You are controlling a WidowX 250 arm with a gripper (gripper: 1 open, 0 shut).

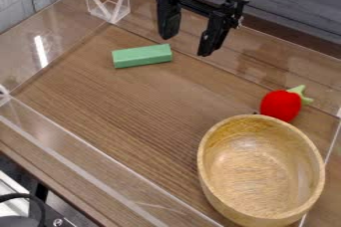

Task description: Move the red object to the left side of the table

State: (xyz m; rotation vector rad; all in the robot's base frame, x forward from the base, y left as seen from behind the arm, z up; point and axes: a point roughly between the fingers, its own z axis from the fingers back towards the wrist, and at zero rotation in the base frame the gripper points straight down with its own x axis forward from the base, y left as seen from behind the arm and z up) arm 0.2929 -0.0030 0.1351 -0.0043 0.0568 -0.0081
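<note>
This looks like a robot test bench in a lab rather than a home or shop. The brown wood-grain table point(120, 102) is fenced along its edges with low clear acrylic walls point(80, 156), a clear folded piece standing at its far left corner. A black robot arm hangs over the far edge. The few things on the tabletop are play props: a toy red object point(280, 105), a green block point(142, 57) and a wooden bowl point(261, 168).
</note>
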